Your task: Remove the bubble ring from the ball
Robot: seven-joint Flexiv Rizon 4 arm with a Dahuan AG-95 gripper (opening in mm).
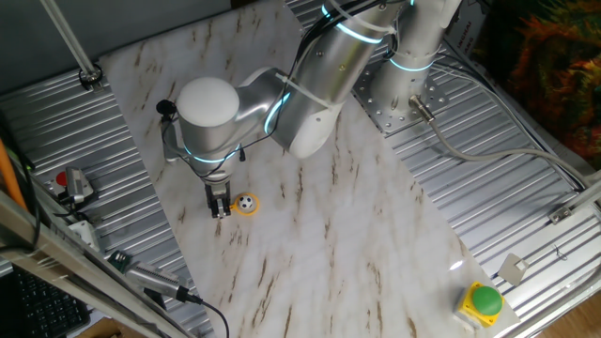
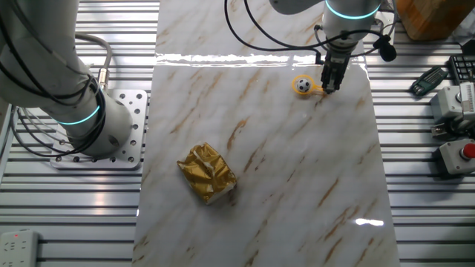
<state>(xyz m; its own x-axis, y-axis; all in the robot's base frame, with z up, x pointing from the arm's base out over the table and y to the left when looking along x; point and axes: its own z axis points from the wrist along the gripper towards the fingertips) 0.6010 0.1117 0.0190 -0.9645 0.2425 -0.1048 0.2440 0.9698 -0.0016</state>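
The ball [image 1: 246,201], white with black patches, lies on the marble board [image 1: 357,244]. The orange-yellow bubble ring [image 1: 248,212] lies flat around it. In the other fixed view the ball [image 2: 302,85] sits inside the bubble ring [image 2: 317,90], whose short handle points right towards my gripper. My gripper [image 1: 221,210] points straight down just left of the ball, with its tips at table height. In the other fixed view my gripper [image 2: 327,87] stands at the handle's end, jaws close together on it.
A crumpled gold foil packet [image 2: 208,173] lies mid-board, hidden behind the arm in one fixed view. A green button on a yellow box [image 1: 485,302] sits at the near right. Red-button boxes [image 2: 460,154] and cables lie on the ribbed metal table beside the board.
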